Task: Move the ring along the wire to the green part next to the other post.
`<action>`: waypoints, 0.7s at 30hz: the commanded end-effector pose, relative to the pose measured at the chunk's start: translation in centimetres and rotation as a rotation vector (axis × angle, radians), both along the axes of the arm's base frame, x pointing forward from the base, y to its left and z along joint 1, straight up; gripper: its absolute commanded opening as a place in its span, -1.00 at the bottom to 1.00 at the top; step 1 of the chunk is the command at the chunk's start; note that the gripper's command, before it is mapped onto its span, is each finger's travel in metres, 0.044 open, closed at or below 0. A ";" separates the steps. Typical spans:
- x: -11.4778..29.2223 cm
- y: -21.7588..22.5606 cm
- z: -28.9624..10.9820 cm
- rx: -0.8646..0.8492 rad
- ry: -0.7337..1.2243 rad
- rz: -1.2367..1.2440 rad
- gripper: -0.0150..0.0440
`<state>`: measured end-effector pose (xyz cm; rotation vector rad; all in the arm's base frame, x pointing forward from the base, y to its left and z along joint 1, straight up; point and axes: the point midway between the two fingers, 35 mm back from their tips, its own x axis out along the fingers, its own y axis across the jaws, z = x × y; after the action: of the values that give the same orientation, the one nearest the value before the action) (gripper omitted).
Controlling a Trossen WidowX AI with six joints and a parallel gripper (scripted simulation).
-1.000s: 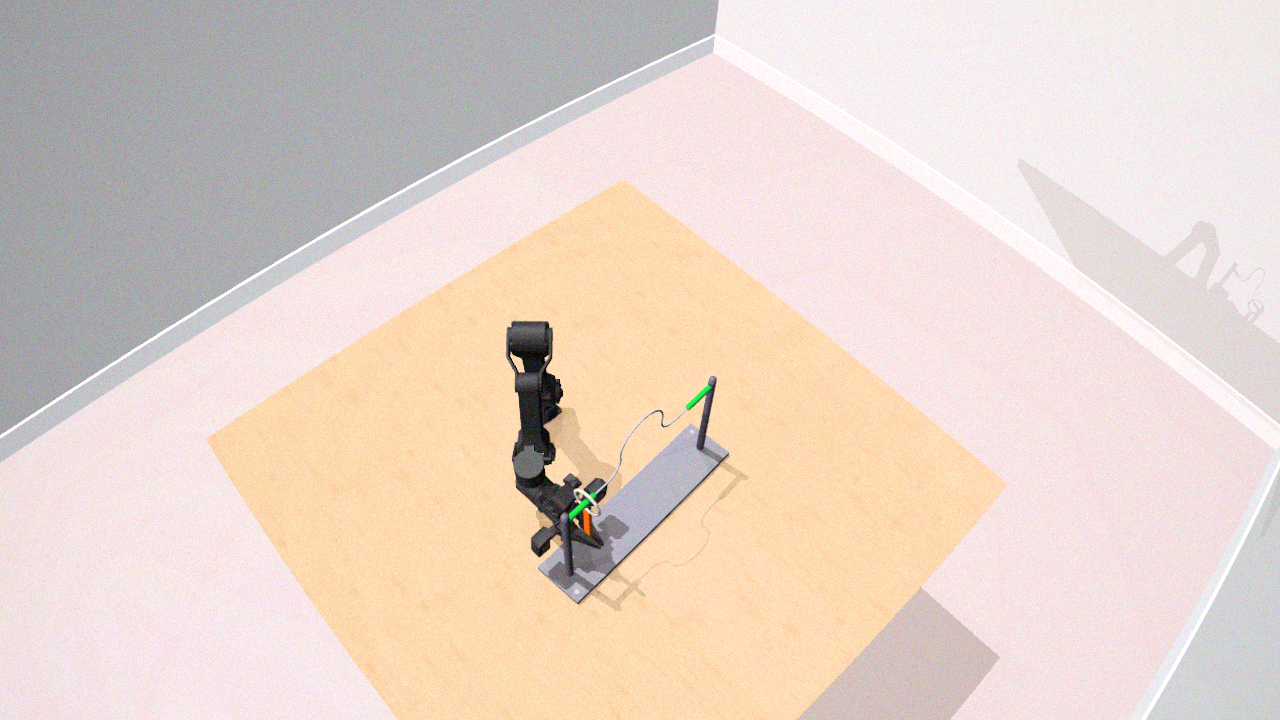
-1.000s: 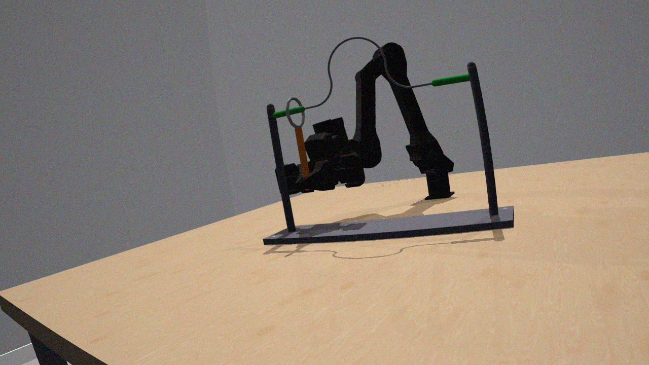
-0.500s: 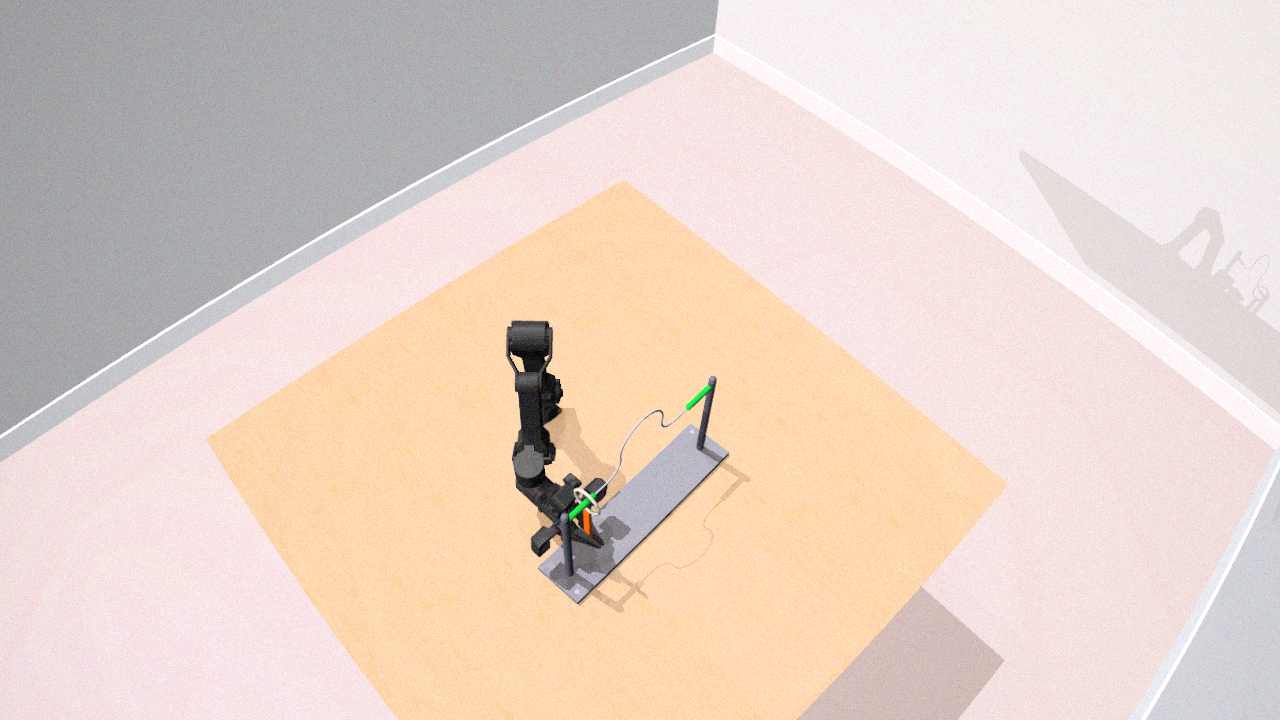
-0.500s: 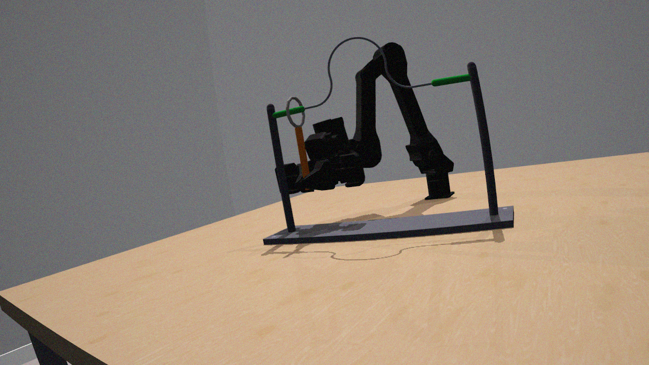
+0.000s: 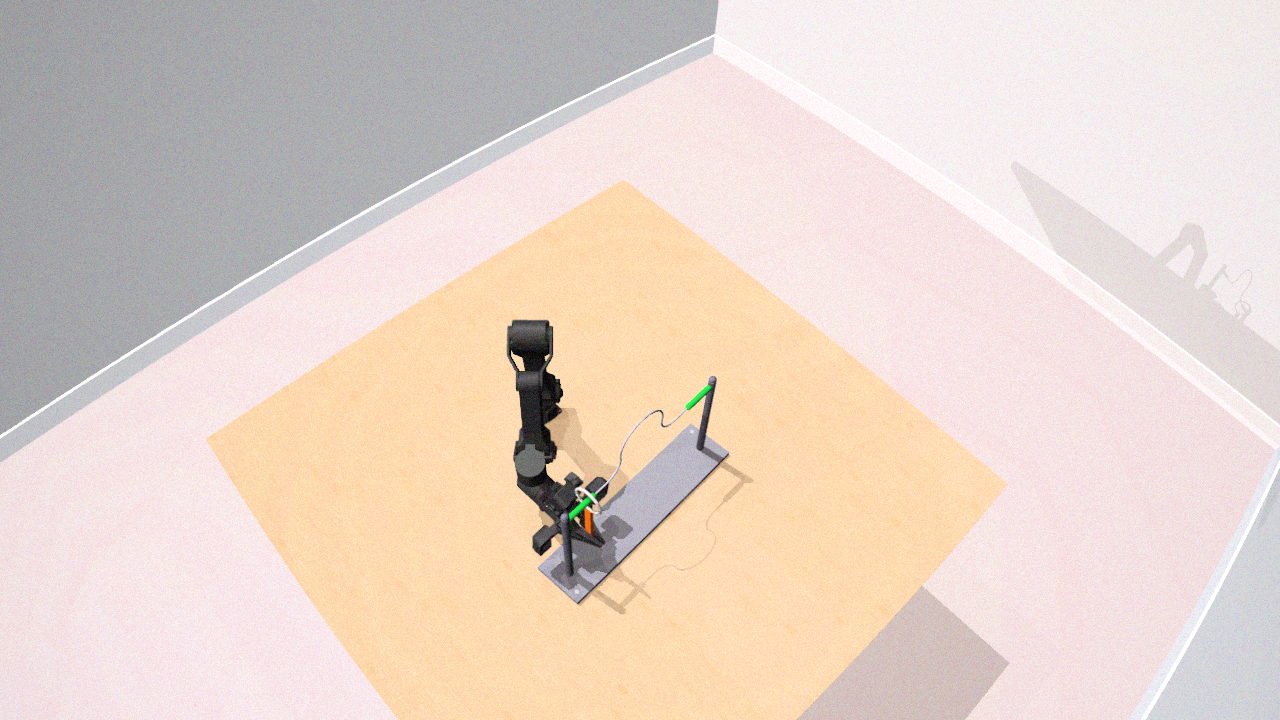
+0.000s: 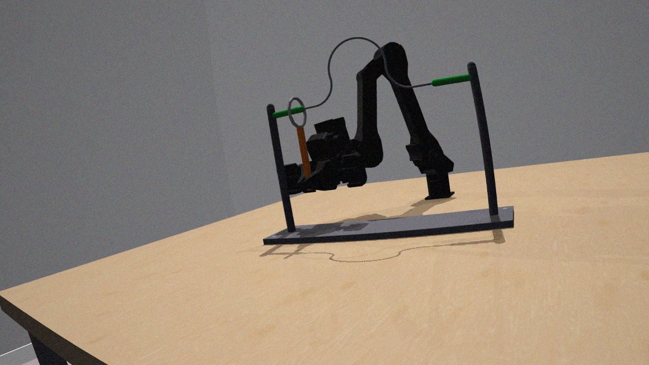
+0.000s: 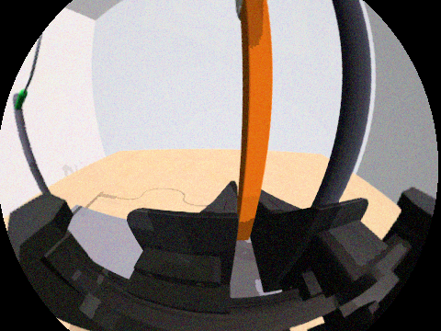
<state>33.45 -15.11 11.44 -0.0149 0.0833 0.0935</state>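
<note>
The grey ring (image 6: 295,98) is around the green part (image 6: 281,113) (image 5: 577,511) beside the left post in the exterior view, near that part's inner end. The wire passes through the ring's middle, with a gap above and below. The orange handle (image 6: 302,149) (image 7: 258,92) (image 5: 588,520) hangs down, slightly tilted. My gripper (image 7: 237,186) (image 6: 308,181) is shut on its lower end. The thin grey wire (image 6: 357,38) (image 5: 623,443) rises in a tall arch, then dips to the other green part (image 6: 451,80) (image 5: 699,397) (image 7: 20,98).
The near post (image 6: 277,154) (image 5: 567,546) (image 7: 356,83) stands close beside my gripper; whether they touch cannot be told. The far post (image 6: 483,140) (image 5: 706,416) (image 7: 28,142) stands at the other end of the grey base (image 6: 408,226) (image 5: 666,488) (image 7: 101,234).
</note>
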 end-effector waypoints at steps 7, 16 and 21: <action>0.0 1.1 0.4 -0.003 -0.005 0.001 -1.00; -0.1 2.1 0.4 0.003 -0.003 0.002 -1.00; -0.2 2.7 0.4 0.012 -0.001 0.003 -1.00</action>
<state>33.29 -12.92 11.29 -0.0028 0.0937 0.0977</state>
